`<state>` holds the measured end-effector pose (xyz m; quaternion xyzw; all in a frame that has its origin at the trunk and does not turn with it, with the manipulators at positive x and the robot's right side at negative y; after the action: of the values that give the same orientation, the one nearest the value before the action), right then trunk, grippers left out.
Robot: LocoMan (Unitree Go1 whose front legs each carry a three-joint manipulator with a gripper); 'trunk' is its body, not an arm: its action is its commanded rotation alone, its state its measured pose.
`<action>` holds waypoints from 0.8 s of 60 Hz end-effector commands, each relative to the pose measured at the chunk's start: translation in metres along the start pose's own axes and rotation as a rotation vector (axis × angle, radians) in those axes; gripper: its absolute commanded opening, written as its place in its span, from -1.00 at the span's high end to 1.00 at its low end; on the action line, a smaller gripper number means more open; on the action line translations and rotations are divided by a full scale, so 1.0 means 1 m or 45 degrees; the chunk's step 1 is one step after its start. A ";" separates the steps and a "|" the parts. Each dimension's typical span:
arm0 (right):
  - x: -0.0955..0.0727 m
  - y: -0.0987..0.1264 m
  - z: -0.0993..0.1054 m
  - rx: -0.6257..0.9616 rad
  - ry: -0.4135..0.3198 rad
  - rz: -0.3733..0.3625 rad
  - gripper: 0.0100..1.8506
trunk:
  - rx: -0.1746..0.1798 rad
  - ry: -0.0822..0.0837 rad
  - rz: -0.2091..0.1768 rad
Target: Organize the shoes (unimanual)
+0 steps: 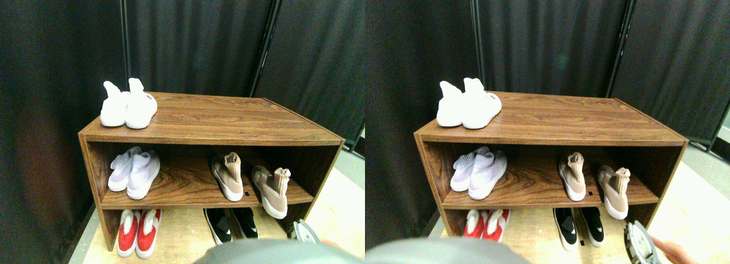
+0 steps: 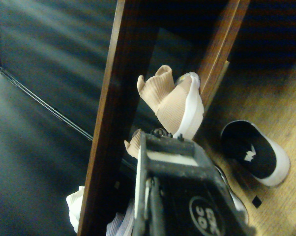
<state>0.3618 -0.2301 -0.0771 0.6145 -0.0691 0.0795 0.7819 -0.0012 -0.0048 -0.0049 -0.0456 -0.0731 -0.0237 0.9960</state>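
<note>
Wooden shoe rack [image 1: 217, 118], tan-beige knit shoes [image 1: 228, 175] apart on the middle shelf [image 1: 182, 190], right one [image 1: 274, 190] overhanging its front edge, low black pair [image 1: 231, 224] on the floor beneath, end effector [image 1: 305, 232] at lower right, jaw state cannot be told

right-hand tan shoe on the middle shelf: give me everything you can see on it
The right-hand tan shoe is a beige knit sock-style sneaker with a high ribbed collar and a white sole. It sits on the middle shelf of the wooden rack, at its right end, angled so the heel overhangs the shelf's front edge. Its mate stands apart to its left, further back. In the wrist view the shoe shows close ahead of the tool, its collar flopped open. Nothing but the shelf touches it.
</note>
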 end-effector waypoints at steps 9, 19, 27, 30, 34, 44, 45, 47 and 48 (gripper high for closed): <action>0.001 0.006 0.002 -0.041 0.062 0.021 -0.42 | -0.020 0.012 -0.001; 0.006 0.004 0.004 -0.060 0.004 0.015 -0.86 | -0.017 0.013 -0.001; 0.012 0.004 0.005 -0.043 -0.021 0.007 -0.89 | -0.016 0.014 -0.003; 0.015 0.003 0.005 -0.027 -0.024 0.000 -0.89 | -0.016 0.017 -0.002; 0.021 0.002 0.007 -0.012 -0.026 -0.006 -0.87 | -0.016 0.017 -0.002; 0.038 -0.001 0.007 0.027 -0.086 -0.036 -0.75 | -0.015 0.023 0.000; 0.038 -0.001 0.007 0.027 -0.086 -0.036 -0.75 | -0.015 0.023 0.000; 0.040 -0.001 0.007 0.030 -0.090 -0.042 -0.75 | -0.015 0.023 0.000; 0.040 -0.001 0.007 0.029 -0.093 -0.046 -0.75 | -0.014 0.029 -0.001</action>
<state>0.3986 -0.2372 -0.0736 0.6305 -0.0745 0.0348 0.7718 -0.0027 -0.0054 -0.0055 -0.0407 -0.0715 -0.0266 0.9963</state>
